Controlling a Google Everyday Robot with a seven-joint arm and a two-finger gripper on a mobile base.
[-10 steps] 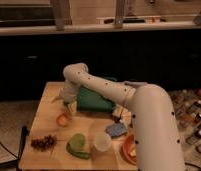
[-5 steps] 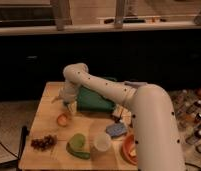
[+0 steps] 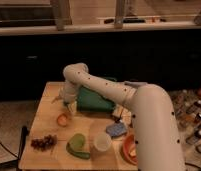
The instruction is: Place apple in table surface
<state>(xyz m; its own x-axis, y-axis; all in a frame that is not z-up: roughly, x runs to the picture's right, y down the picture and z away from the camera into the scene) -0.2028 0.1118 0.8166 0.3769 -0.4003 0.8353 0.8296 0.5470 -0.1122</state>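
The apple (image 3: pixel 63 119), small and orange-red, lies on the light tan table surface (image 3: pixel 44 122) left of centre. My gripper (image 3: pixel 69 106) hangs at the end of the white arm, directly above and slightly right of the apple, very close to it. I cannot tell whether it touches the apple. The arm reaches in from the right across the table.
A dark green tray (image 3: pixel 96 100) lies behind and right of the gripper. A dark grape bunch (image 3: pixel 43 142) sits at the front left. A green object (image 3: pixel 78 145), a pale cup (image 3: pixel 102 141), a blue item (image 3: pixel 116 130) and an orange dish (image 3: pixel 128 149) line the front.
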